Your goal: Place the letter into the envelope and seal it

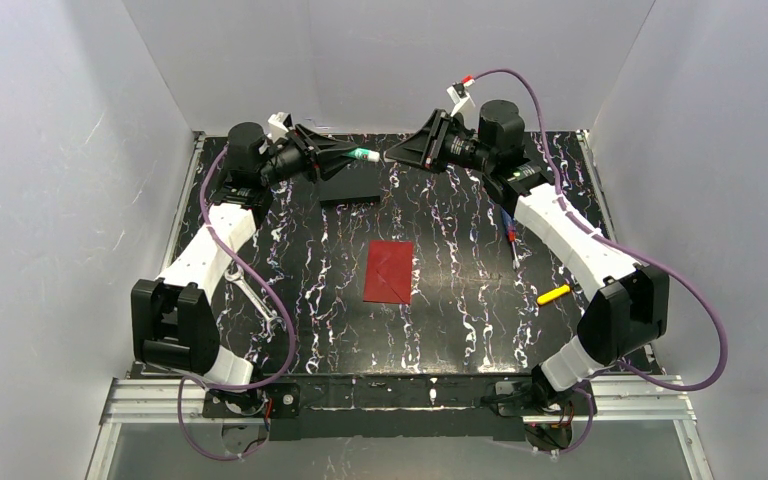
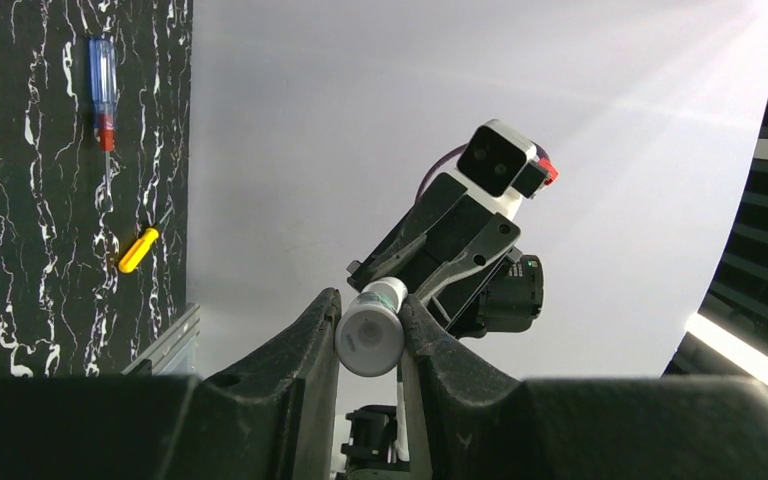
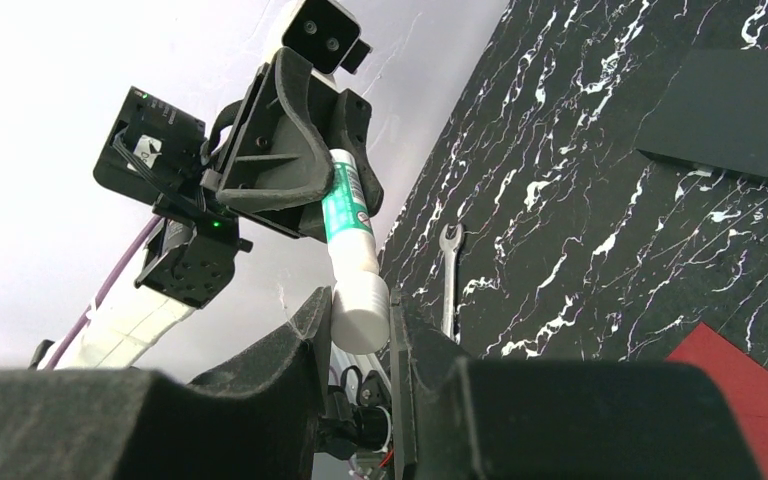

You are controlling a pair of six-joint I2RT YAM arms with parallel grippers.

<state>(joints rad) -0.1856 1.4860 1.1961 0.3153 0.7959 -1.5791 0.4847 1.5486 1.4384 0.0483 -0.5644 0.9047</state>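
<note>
Red envelope (image 1: 388, 271) lying flat at the middle of the tabletop (image 1: 460, 320), green-and-white glue stick (image 1: 366, 155) held level above the far edge, left pincer (image 2: 370, 335) pinching one end, right pincer (image 3: 360, 322) pinching its separate white cap, black block (image 1: 350, 186) near the far edge.

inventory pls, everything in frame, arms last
envelope: 1, red, flat at table centre
glue stick: 1, green and white, in the air between both grippers, over the far side
block: 1, black, flat, far side, left of centre
screwdriver: 1, blue and red handle, right side
yellow tool: 1, yellow handle, right side, nearer than the screwdriver
wrench: 1, silver, left side
table: 1, black with white veins
left gripper: 1, black, shut on the glue stick
right gripper: 1, black, shut on its separate white cap
</note>
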